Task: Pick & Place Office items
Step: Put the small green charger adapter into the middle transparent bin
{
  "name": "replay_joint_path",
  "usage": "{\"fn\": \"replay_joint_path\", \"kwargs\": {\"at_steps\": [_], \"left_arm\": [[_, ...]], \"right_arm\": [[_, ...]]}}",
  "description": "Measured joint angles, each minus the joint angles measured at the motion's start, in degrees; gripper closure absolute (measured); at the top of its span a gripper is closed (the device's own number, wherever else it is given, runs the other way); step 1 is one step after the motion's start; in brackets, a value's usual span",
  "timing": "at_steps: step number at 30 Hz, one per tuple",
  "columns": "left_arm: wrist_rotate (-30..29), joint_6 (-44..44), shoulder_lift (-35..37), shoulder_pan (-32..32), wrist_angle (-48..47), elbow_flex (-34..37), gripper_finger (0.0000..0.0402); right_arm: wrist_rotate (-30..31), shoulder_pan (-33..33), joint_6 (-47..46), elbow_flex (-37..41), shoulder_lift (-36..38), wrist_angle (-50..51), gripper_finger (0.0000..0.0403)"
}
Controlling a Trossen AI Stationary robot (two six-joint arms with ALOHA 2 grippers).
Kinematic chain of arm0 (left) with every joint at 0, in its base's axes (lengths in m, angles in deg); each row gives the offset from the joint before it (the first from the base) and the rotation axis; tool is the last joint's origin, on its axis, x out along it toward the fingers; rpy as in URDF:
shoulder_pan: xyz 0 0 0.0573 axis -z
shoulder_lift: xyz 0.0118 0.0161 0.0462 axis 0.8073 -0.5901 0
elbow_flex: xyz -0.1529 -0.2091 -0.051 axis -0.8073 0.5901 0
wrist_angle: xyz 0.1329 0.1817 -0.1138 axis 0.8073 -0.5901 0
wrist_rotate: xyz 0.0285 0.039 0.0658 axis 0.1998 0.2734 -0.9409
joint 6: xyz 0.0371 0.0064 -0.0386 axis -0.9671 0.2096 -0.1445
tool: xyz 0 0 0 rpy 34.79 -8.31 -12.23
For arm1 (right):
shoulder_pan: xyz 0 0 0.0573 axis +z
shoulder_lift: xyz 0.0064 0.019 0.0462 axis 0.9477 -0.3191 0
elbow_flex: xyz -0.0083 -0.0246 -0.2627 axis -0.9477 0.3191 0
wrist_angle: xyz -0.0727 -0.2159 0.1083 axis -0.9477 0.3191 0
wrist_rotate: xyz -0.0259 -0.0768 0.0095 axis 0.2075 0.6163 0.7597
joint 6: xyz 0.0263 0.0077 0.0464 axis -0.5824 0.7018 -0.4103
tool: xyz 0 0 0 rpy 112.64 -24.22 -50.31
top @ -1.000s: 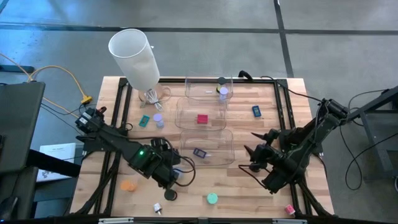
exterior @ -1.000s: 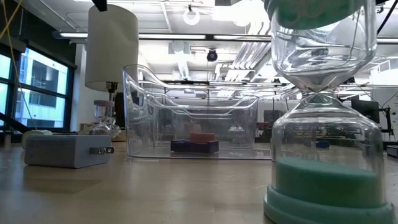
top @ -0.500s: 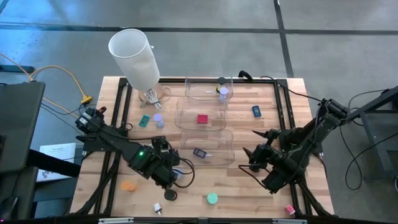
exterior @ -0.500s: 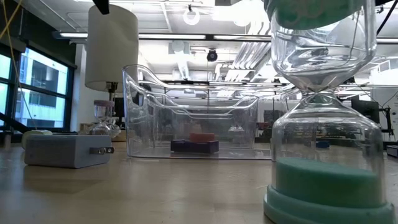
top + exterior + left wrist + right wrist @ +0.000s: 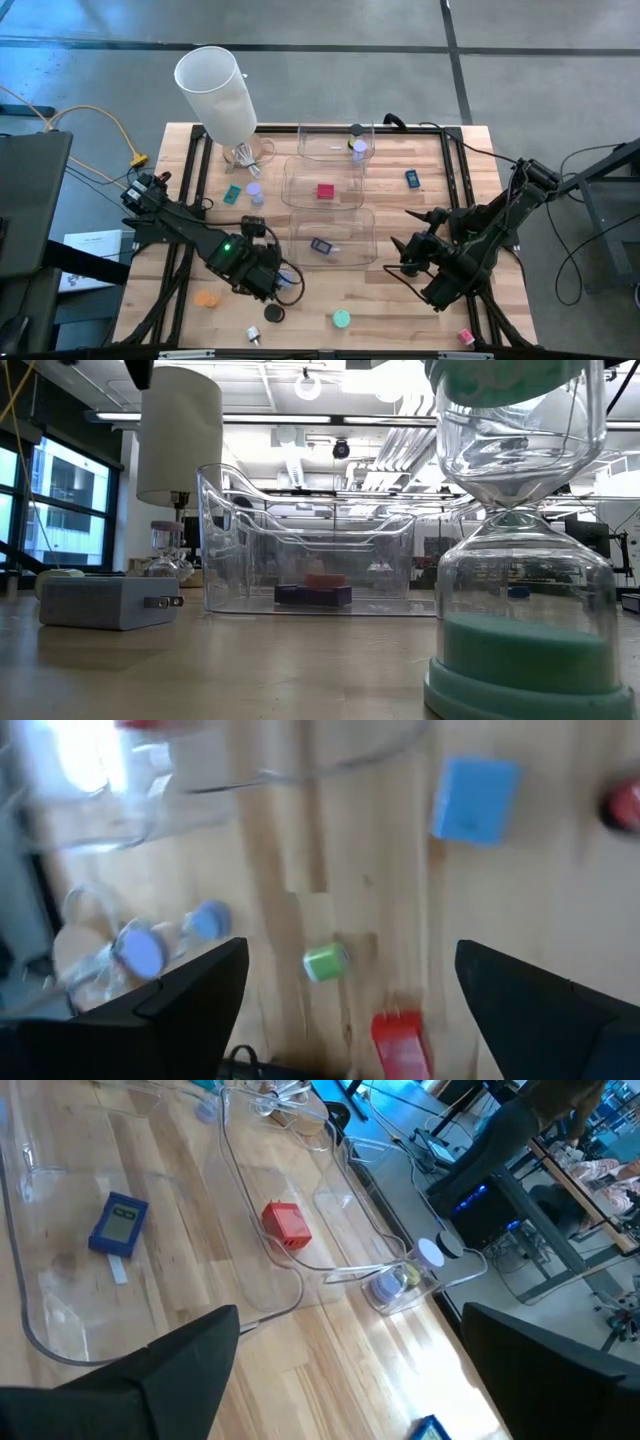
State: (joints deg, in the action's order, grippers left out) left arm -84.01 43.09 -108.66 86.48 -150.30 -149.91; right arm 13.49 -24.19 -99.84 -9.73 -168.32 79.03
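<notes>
Left gripper (image 5: 284,284): my fingers have opened wide in the last second and hold nothing. The hand has also slid a little toward the left side of the table (image 5: 395,315).
Loose items on my left: the orange disc (image 5: 206,297) and the black disc (image 5: 272,313) lie on the wood just beside this hand. The teal disc (image 5: 341,319) lies a little further right.
Meaning for the task: I judge that I am ready for a new pick here, probably the black disc, but nothing is taken yet.
Clear bins (image 5: 330,205): the middle one holds a red block (image 5: 325,191). The near one holds a blue block (image 5: 321,245).
Right gripper (image 5: 408,242): it has also opened fully, and it is empty. It stands beside the near bin, pointing toward it.
Loose items on my right: another blue block (image 5: 412,179) and a pink block (image 5: 465,337) wait on the table.
Writing: I can read no brand or text. The blue block in the bin has a pale panel, but it is too small to read.
</notes>
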Motion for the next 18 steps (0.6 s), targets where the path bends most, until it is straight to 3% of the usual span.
{"fn": "replay_joint_path", "kwargs": {"at_steps": [4, 9, 13, 18], "left_arm": [[5.1, -9.5, 0.0, -1.5, 0.0, 0.1, 0.0054], [6.5, -15.2, 0.0, -5.1, 0.0, 2.0, 0.0054], [10.1, -19.9, 0.1, -7.2, 2.0, 6.3, 0.0054], [10.1, -25.1, 0.1, -6.5, 2.0, 11.7, 0.0054]], "right_arm": [[0.0, 0.0, -0.1, 0.0, 0.0, -0.1, 0.0031], [0.2, 0.0, -0.1, 0.0, 0.0, -0.4, 0.0030], [0.1, 0.0, -0.1, 0.0, 0.0, -0.7, 0.0030], [0.8, 0.0, 0.1, 1.3, 0.0, -1.5, 0.0030]]}}
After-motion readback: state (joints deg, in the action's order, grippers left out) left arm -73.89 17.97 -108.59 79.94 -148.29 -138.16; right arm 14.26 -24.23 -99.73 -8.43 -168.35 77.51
